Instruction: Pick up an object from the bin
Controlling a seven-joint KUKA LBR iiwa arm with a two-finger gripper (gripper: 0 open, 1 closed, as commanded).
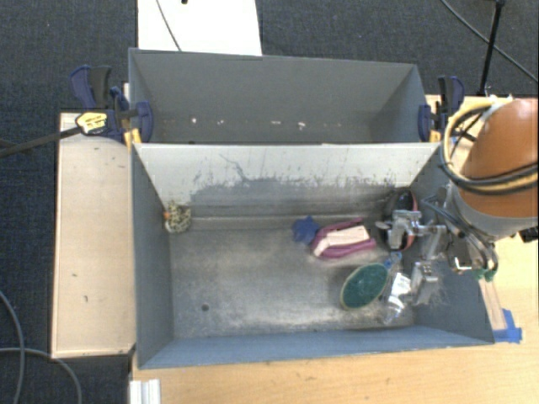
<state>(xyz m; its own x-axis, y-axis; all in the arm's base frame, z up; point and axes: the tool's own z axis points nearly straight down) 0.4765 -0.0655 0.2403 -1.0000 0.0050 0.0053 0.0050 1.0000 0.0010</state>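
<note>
Nearest of the loose things is a dark green oval thing (pixel 363 286), flat on the floor of the grey bin (pixel 244 289) in its near right part, a little way in from the near wall. Just right of it stands the gripper (pixel 402 295), reaching in from the right and hanging low over the floor by the right wall; its metal end is just beside a clear plastic thing at the oval's right edge, though whether the two touch cannot be told, nor whether the gripper is open or closed, and nothing can be made out held in it. Behind the oval, farther from the camera, lies a pink and white thing (pixel 344 241) with a dark stripe along it, and a small blue thing (pixel 304 228) touches its left end. To the right of the pink one, close against the gripper's body, sits a red and black thing (pixel 401 231). Well apart from all these, a small speckled thing (pixel 177 218) rests in the far left corner. Above the gripper the wrist carries an orange cover (pixel 505 146) wrapped by looping cables (pixel 467 183).
</note>
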